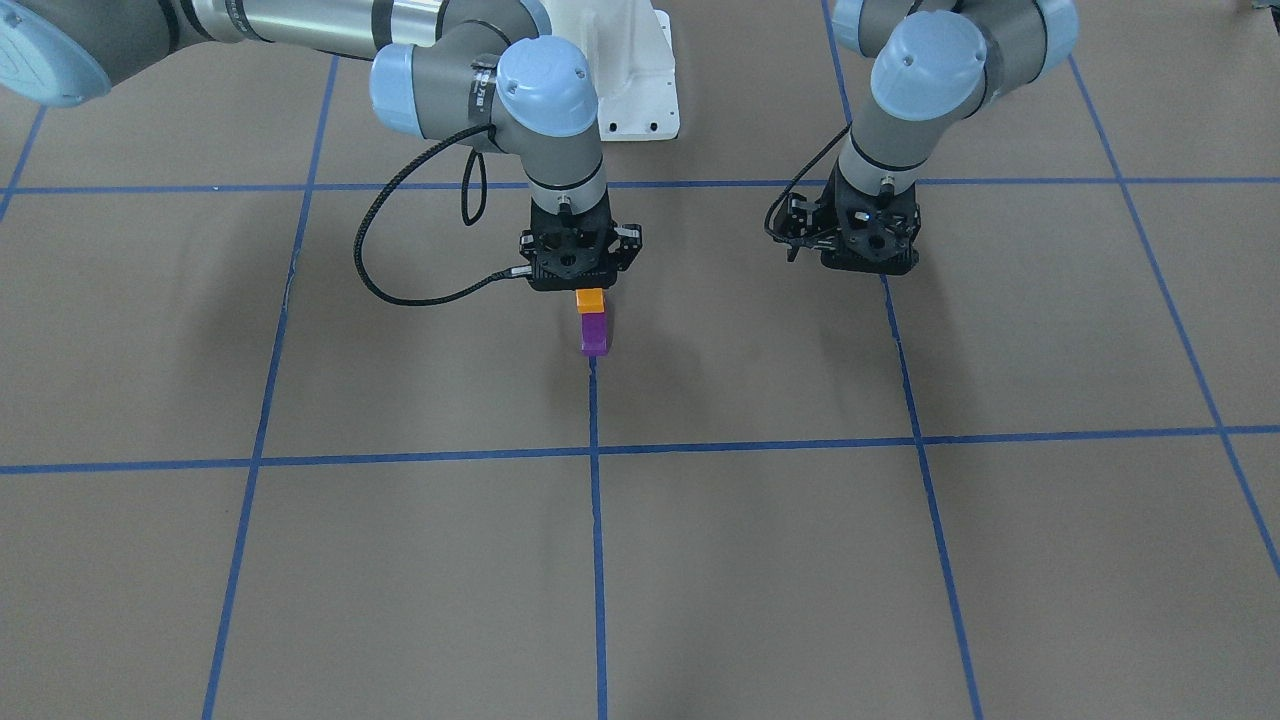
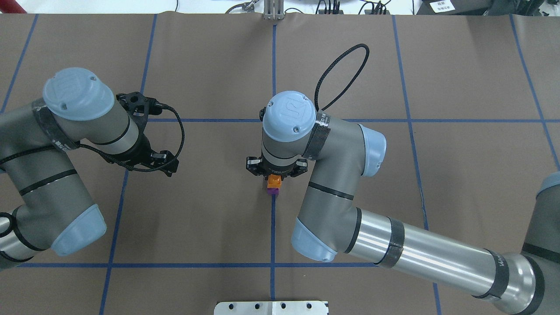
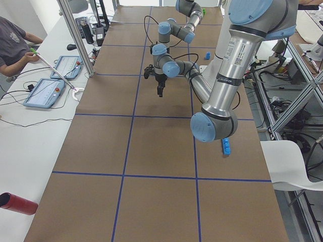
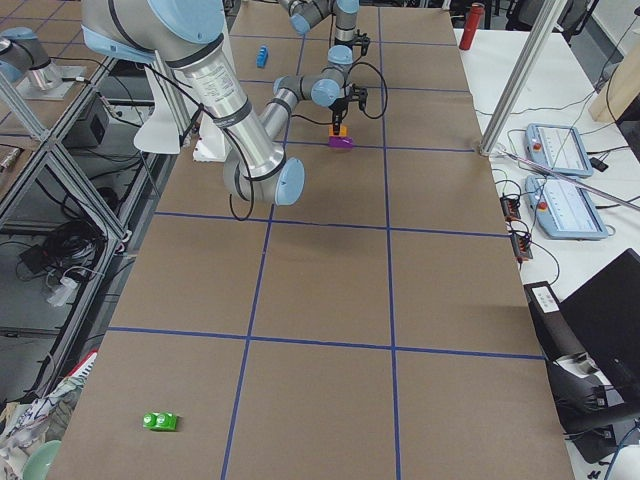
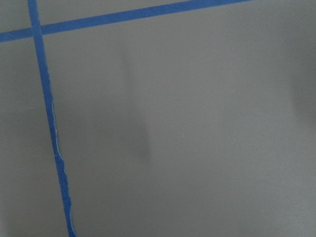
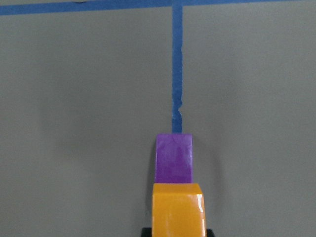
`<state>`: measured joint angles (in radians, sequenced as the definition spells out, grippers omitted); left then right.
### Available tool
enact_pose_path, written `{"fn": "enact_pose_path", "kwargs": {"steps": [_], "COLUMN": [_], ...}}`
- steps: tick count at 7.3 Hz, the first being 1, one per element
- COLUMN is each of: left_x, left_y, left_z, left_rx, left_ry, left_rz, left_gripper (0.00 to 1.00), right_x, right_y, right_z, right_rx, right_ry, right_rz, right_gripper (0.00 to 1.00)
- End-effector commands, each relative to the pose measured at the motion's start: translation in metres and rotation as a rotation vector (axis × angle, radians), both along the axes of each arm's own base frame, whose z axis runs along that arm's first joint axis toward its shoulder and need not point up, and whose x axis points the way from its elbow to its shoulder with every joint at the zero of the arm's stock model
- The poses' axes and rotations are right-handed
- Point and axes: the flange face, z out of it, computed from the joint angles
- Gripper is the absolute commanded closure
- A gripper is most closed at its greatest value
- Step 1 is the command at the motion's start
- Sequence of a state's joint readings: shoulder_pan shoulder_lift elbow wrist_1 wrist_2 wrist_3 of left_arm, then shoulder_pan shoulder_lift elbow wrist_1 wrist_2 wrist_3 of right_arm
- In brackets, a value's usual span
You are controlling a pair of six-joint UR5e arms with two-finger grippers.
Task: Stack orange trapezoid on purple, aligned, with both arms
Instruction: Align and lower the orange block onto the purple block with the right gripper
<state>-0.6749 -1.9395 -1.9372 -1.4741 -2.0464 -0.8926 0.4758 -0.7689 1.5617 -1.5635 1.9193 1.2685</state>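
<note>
Brown paper covers the table. Blue tape lines split it into big squares; one strip has a wavy, frayed edge.

Strays on the paper:
- a blue brick near the edge
- a second blue one far off
- a green brick alone near a corner

A red cylinder stands on the white side bench. Two tablets sit there too, in front of a seated person in grey. A black laptop is further along that bench. A white chair stands opposite.
</note>
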Motion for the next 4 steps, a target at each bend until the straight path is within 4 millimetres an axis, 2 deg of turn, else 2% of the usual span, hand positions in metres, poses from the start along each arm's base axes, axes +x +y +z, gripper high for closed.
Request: {"fn": "enact_pose_path", "kwargs": {"steps": [1, 4], "left_x": [-0.0004, -0.0004], "left_y": [0.0003, 0.0005], "left_z": [-0.0004, -0.0005], "left_rx": [0.000, -0.001], "left_ry": [0.001, 0.002], "left_rz": [-0.001, 0.000], "left_gripper": [0.00, 0.00], "right_x": [-0.0013, -0.0029], "right_y": [-0.0007, 0.0007], "right_z": [0.0020, 0.0003], "right_rx": [0.001, 0.009], "right_ry": [0.012, 0.011], "right_rz": [-0.004, -0.009], "right_gripper": [1.00, 1.00]}}
